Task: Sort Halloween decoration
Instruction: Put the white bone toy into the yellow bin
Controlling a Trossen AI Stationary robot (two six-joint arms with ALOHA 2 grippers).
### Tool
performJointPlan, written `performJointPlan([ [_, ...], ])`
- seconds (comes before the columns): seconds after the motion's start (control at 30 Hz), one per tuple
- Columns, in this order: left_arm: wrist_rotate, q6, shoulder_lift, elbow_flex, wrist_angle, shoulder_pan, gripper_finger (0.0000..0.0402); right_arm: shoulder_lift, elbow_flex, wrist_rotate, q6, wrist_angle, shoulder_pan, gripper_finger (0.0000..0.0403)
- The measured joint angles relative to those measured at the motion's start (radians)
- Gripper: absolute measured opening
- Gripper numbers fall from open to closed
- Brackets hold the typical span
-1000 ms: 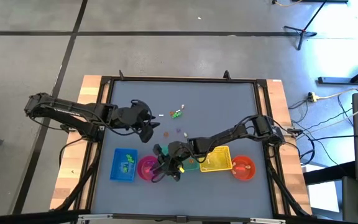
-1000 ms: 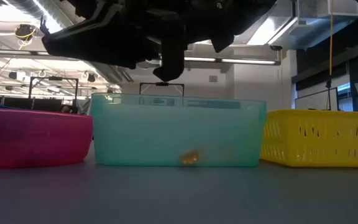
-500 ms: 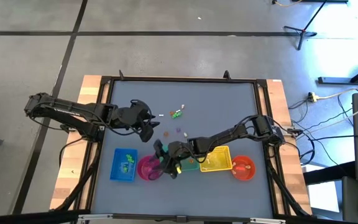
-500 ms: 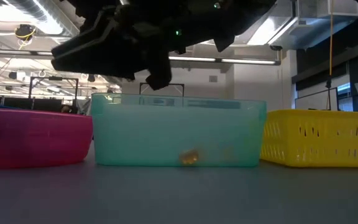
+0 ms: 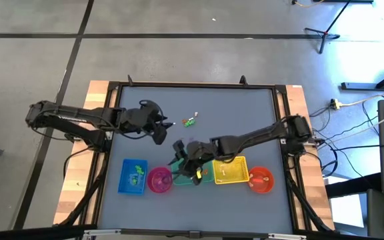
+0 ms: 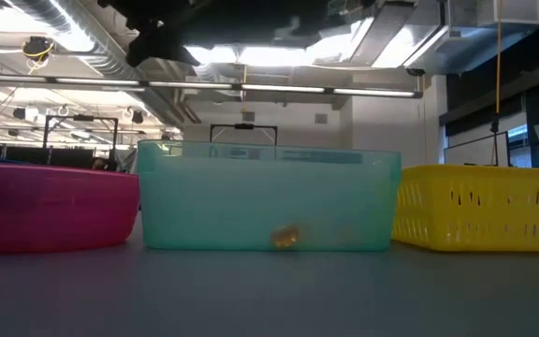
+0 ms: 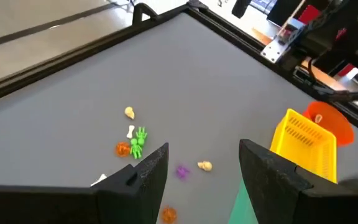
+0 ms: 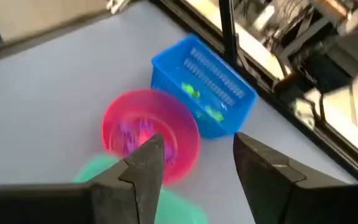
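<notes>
The Halloween decoration is a scatter of tiny trinkets on the grey table: a green one, orange, white, purple and cream. My left gripper hovers open above and short of them, at the table's left middle. My right gripper is open and raised over the row of containers. Past its fingers show the pink bowl, with purple trinkets inside, and the blue basket, with green ones. An orange trinket lies in the teal bin.
Along the near edge stand the blue basket, pink bowl, teal bin, yellow basket and orange bowl. A raised dark frame borders the table. The far half holds only a few trinkets.
My right gripper has risen from low over the pink bowl and drawn back toward the far edge, now high above the teal bin. In the low view its fingers have lifted almost out of the picture's top. The containers have stayed in place.
</notes>
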Motion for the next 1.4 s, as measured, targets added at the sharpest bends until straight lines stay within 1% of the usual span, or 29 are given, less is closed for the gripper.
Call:
performJointPlan([
  [0.13,0.043,0.065,0.009,0.0,0.059,0.055,0.018,-0.075,0.0,0.002,-0.011,-0.195,-0.033,0.0189],
  [0.27,0.094,0.15,0.047,0.0,0.159,0.108,0.018,-0.143,0.0,0.003,0.029,-0.398,-0.085,0.0189],
  [0.4,0.177,0.204,0.115,0.001,0.255,0.163,0.018,-0.2,-0.001,0.003,0.071,-0.591,-0.135,0.0189],
  [0.53,0.267,0.21,0.194,0.001,0.332,0.214,0.018,-0.259,-0.009,0.0,0.108,-0.737,-0.166,0.0189],
  [0.67,0.341,0.228,0.265,0.001,0.382,0.26,0.018,-0.349,-0.094,0.001,0.141,-0.777,-0.184,0.0189],
  [0.8,0.379,0.264,0.324,0.0,0.387,0.296,0.018,-0.463,-0.21,0.008,0.187,-0.772,-0.196,0.0189],
  [0.93,0.385,0.32,0.369,0.0,0.384,0.335,0.018,-0.576,-0.322,0.029,0.262,-0.75,-0.209,0.0189],
  [1.1,0.385,0.402,0.434,0.0,0.362,0.383,0.018,-0.691,-0.439,0.085,0.356,-0.743,-0.215,0.0189],
  [1.23,0.385,0.501,0.485,0.0,0.319,0.407,0.018,-0.758,-0.512,0.127,0.417,-0.713,-0.215,0.0189],
  [1.33,0.399,0.568,0.512,0.0,0.259,0.42,0.018,-0.788,-0.552,0.15,0.445,-0.697,-0.214,0.0189],
  [1.4,0.419,0.6,0.52,-0.001,0.188,0.43,0.018,-0.792,-0.566,0.159,0.456,-0.693,-0.214,0.0189],
])
